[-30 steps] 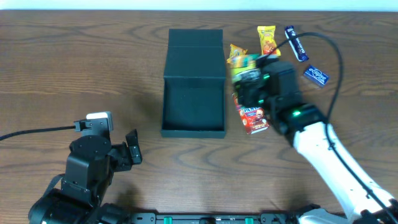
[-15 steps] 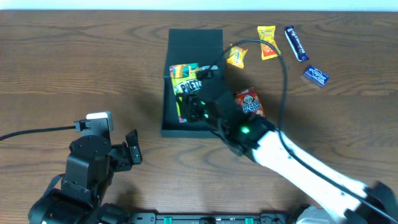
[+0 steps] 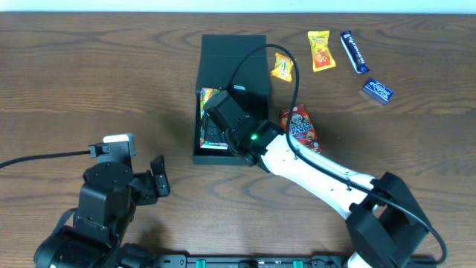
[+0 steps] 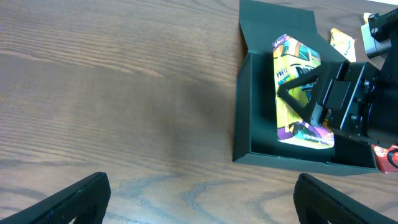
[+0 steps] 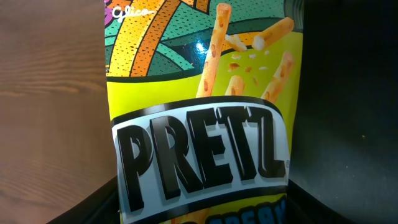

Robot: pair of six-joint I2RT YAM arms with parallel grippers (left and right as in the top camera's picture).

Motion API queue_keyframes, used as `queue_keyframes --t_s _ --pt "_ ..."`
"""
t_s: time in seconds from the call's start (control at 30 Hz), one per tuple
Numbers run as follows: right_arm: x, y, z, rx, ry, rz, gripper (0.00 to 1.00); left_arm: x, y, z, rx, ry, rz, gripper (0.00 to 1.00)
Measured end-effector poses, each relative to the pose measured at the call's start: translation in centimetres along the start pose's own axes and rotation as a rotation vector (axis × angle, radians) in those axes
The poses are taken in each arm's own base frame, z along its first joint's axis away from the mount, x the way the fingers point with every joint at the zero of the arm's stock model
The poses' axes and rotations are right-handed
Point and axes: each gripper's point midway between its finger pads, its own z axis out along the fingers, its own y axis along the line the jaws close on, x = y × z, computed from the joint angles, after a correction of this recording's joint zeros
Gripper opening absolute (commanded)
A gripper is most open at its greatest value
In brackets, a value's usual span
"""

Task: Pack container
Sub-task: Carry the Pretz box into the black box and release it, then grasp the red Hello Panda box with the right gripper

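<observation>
Two dark fingers of the right gripper (image 4: 309, 102) clamp a Pretz box (image 4: 297, 74), one on each long edge. Our right wrist view shows the printed face filling the frame with a finger at each lower corner. What the gripper carries therefore lies directly beneath it. The box is inside the container (image 3: 230, 157), in the left half, close to the left wall, with bare floor to its right. Its long axis runs from the hinged lid toward the near wall, parallel to the side walls, and the gripper crosses it toward the near end. We cannot tell whether the box's underside rests flat on the floor, because the left wrist view is too oblique to settle it. We judge that the coming move turns on this fit. The fingers need only part and lift straight up, since the left and near walls stand close and leave little room to swing sideways.

Our right arm reaches in from the near right, stretched diagonally over the container's near right corner, with the wrist pitched down into the opening. A red packet (image 3: 300, 127) lies just beside the container's right wall, partly under the forearm. Our left gripper (image 3: 159, 177) rests at the near left with its fingers spread wide, holding nothing. It is well apart from the container, and the right gripper is the nearer one to the left wall.
</observation>
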Motion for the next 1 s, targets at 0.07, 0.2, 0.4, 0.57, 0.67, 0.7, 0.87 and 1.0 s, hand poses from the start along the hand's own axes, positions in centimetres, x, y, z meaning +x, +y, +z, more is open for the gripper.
queue_keyframes --t_s 0.07,0.2,0.4,0.57,0.67,0.7,0.87,1.0 --pt "-0.1 -0.1 0.0 0.004 -0.005 0.012 0.74 0.0 0.0 0.0 0.000 0.000 0.000 0.95" --pt "-0.2 0.0 0.0 0.003 -0.009 0.017 0.84 0.0 0.0 0.0 0.000 0.000 0.000 0.95" --pt "0.0 0.5 -0.1 -0.020 0.005 0.003 0.89 0.0 0.0 0.0 0.000 0.000 0.000 0.95" --pt "-0.1 1.1 -0.5 -0.032 0.029 -0.073 0.93 0.0 0.0 0.0 0.000 0.000 0.000 0.95" --pt "-0.7 1.0 -1.5 -0.010 0.047 -0.152 0.93 0.0 0.0 0.0 0.000 -0.001 0.000 0.95" --pt "-1.0 0.8 -2.0 0.002 0.053 -0.178 0.94 0.0 0.0 0.0 0.000 0.000 0.000 0.95" --pt "-4.3 -0.5 -5.9 0.030 0.020 -0.245 0.96 0.0 0.0 0.0 0.000 0.000 0.000 0.95" --pt "-7.0 -4.1 -9.5 0.117 -0.012 -0.243 0.97 0.0 0.0 0.0 0.000 0.000 0.000 0.95"
